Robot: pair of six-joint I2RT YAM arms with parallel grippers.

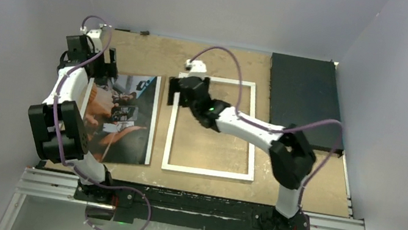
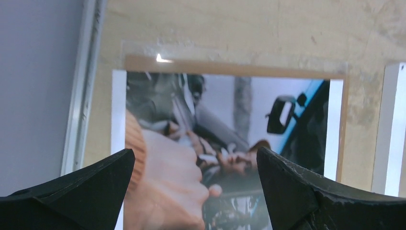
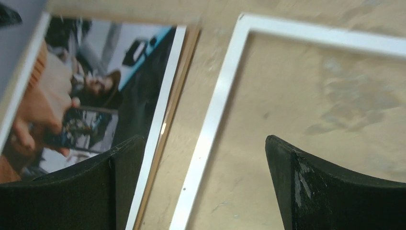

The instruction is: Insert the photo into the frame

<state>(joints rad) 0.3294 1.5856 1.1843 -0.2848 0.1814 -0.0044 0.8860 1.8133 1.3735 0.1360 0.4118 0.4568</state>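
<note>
Photo (image 1: 121, 115): flat, face up, on a brown board (image 2: 234, 66) toward the left edge of the worktop, long axis running near to far. Frame (image 1: 215, 126): flat at mid-worktop, just beside the photo on its right, parallel, with a bare strip between them. Left gripper (image 2: 195, 152): the nearer arm; jaws wide apart, empty, above the photo's far end, which lies below and ahead of them. Right gripper (image 3: 205, 139): jaws apart, empty, over the frame's far-left corner.
</note>
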